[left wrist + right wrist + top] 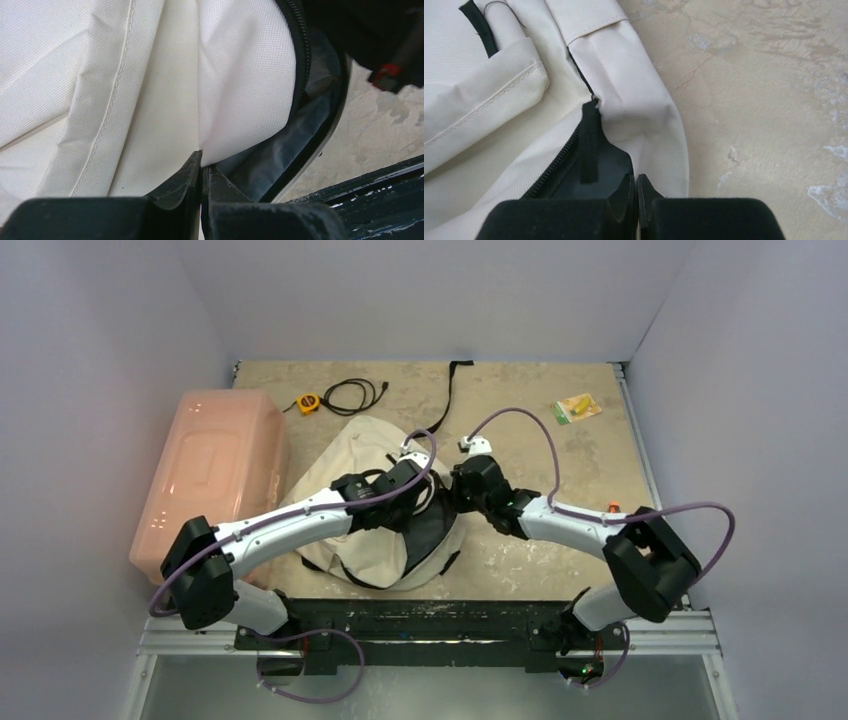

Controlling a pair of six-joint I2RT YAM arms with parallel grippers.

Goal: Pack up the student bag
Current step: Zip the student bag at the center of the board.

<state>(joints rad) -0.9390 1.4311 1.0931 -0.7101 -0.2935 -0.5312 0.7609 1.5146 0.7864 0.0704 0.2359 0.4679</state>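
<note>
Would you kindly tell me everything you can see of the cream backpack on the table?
The backpack is soft cream woven canvas with black straps and zipper trim, lying slumped on the table beside the pink bin. Its main zipper is open, showing dark lining. The left gripper and right gripper are both shut on edges of the opening, apparently pinching the fabric. One strap trails toward the far edge.

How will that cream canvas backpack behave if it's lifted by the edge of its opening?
Probably floppy: the canvas backpack lies slumped and creased, so it should sag from a lifted edge. Likely light for its size, since it looks flat and barely filled. Its woven cloth seems unlikely to slip.
</note>
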